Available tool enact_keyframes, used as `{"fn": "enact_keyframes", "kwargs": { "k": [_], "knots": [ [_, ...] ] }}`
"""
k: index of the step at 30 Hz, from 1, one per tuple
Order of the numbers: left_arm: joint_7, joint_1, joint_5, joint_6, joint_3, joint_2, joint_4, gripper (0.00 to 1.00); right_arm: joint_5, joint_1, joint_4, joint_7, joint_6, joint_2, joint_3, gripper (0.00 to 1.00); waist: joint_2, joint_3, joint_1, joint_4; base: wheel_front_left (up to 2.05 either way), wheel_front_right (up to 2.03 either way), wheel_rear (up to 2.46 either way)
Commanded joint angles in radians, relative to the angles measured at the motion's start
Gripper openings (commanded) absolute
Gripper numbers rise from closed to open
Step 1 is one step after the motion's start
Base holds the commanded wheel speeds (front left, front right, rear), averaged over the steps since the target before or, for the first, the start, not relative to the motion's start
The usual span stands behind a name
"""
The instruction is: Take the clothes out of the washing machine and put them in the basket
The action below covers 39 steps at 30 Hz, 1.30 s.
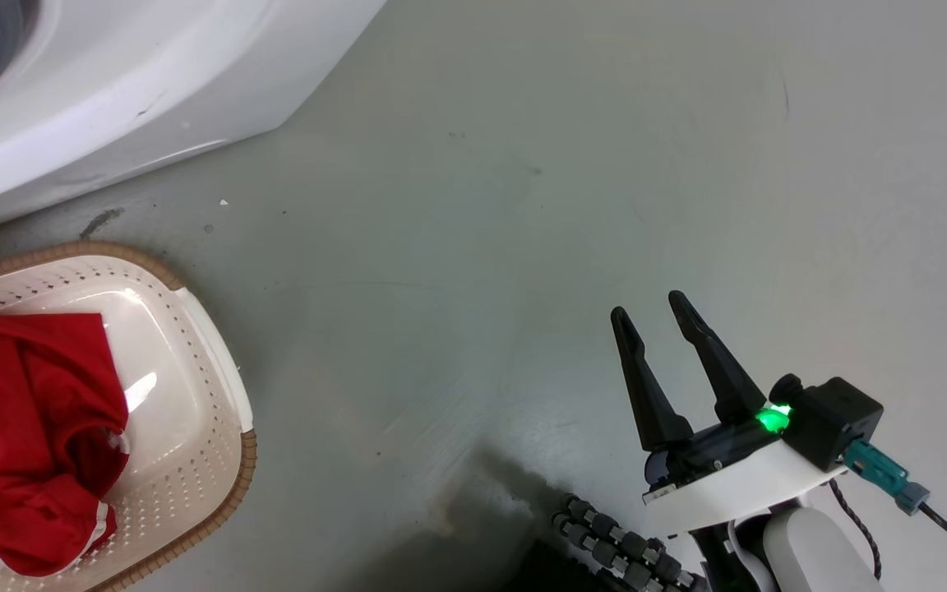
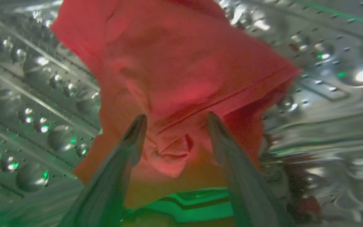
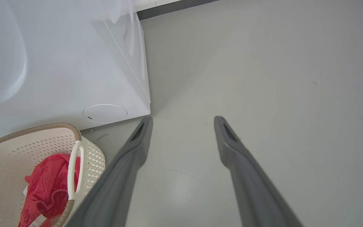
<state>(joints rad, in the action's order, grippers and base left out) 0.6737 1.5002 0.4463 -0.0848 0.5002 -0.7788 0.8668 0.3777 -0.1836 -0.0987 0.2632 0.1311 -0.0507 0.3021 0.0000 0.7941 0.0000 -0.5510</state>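
Grey floor (image 1: pixel 523 205), smooth and faintly scuffed, across most of the head view. Upper left: white washer (image 1: pixel 112 90), corner only, with grey gasket at the picture's edge. Lower left: basket (image 1: pixel 194 469), cream, perforated, brown-rimmed, near the washer's front but apart from it. Inside, toward its left: red garment (image 1: pixel 30 419), crumpled, white trim at the lower fold. Lower right: right gripper (image 1: pixel 649 306), over bare floor, fingers spread with nothing between them, green lamp (image 1: pixel 773 419) lit at the base, well apart from the basket.

Right wrist view, likewise: fingers wide over floor, basket at lower left with the garment partly behind its white handle (image 3: pixel 74 170), washer behind.

Left wrist view: steel drum (image 2: pixel 27 94), dimpled and perforated, all round. Second garment (image 2: pixel 181 63), red, bunched against the drum wall. Left gripper (image 2: pixel 176 116) spread, one finger to each side of a fold of that cloth, not pinched on it. Cannot tell whether touching.
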Motion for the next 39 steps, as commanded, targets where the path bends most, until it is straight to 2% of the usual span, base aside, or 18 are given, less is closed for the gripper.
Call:
{"fn": "enact_keyframes", "kwargs": {
  "k": [1,2,3,5,12,18,27,30,31,39],
  "knots": [
    [0.005,0.012,0.003,0.005,-0.001,-0.007,0.005,1.0,-0.001,0.002,0.006,0.002,-0.001,0.001,0.003,1.0,0.0,0.005,0.0,0.002,0.09,0.09,0.09],
    [0.009,0.015,0.004,0.004,-0.001,-0.011,0.008,0.6,-0.002,0.003,0.008,0.002,-0.001,0.001,0.006,1.0,0.0,0.008,0.0,0.002,0.1,0.1,0.1],
    [0.012,0.017,0.004,-0.001,0.001,-0.018,0.012,0.37,-0.002,0.003,0.01,0.002,-0.001,0.001,0.009,1.0,0.0,0.01,0.0,0.003,0.08,0.08,0.08],
    [-0.001,0.031,0.002,-0.007,0.001,-0.03,0.018,0.0,0.0,0.003,0.014,0.002,-0.001,0.001,0.014,1.0,0.0,0.017,0.0,0.002,0.06,0.06,0.06],
    [-0.042,0.06,0.0,-0.019,0.011,-0.041,0.06,0.0,0.003,-0.002,0.018,0.002,-0.001,0.001,0.024,1.0,0.0,0.027,0.0,0.001,0.04,0.04,0.04],
    [-0.177,0.094,-0.013,-0.028,0.019,-0.036,0.08,0.0,0.007,-0.016,0.013,0.002,-0.001,0.001,0.029,1.0,0.0,0.032,0.0,0.0,0.0,0.0,0.0],
    [-0.386,0.145,-0.014,-0.018,0.001,-0.02,0.116,0.0,0.013,-0.043,0.003,0.002,-0.001,0.001,0.04,1.0,0.0,0.022,0.0,-0.001,0.0,0.0,0.0],
    [-0.514,0.116,0.009,-0.017,-0.019,-0.022,0.133,0.0,0.018,-0.06,-0.005,0.002,-0.001,0.001,0.048,1.0,0.0,0.001,0.0,-0.003,0.0,0.0,0.0],
    [-0.597,0.075,0.031,-0.017,-0.037,-0.01,0.151,0.0,0.009,-0.065,-0.008,0.002,-0.001,0.001,0.035,1.0,0.0,-0.02,0.0,0.012,0.0,0.0,0.0],
    [-0.839,-0.072,0.088,-0.013,-0.076,0.042,0.194,0.0,-0.021,-0.056,-0.024,0.002,-0.001,0.001,0.001,1.0,0.0,-0.095,0.0,0.06,0.0,0.0,0.0]
  ]
}}
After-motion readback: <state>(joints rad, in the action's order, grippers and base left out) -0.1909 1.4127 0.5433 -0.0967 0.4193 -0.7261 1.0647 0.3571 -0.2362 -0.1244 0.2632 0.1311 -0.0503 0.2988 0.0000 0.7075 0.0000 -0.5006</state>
